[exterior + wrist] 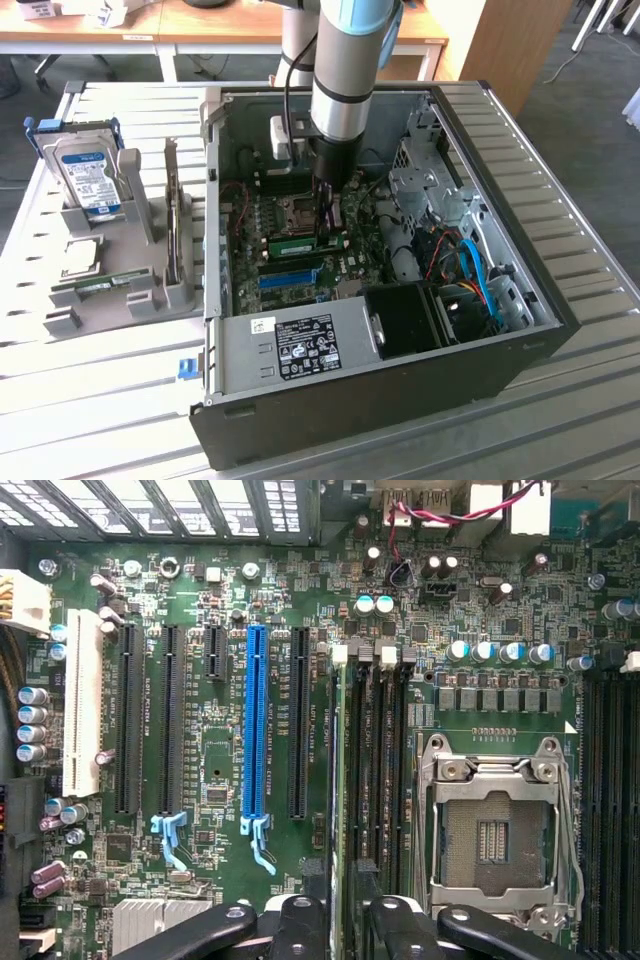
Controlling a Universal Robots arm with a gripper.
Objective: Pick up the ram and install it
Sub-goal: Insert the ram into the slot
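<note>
One ram (293, 243) stands on the motherboard (225, 730) (edge-on), the one claw (348, 912) spread astride it.

The arm (345, 60) is cut off by the exterior view's edge above the gripper (325, 215), which covers one end of the ram (293, 243). In the wrist view the fingers (300, 925) run off the edge and the stick stays in view between them. Print on the white label (305, 345) is too small to read

The thin ram circuit-board stick (292, 243) is green; the long plastic expansion slot (254, 720) blue; the flat motherboard (215, 715) dark green.
</note>
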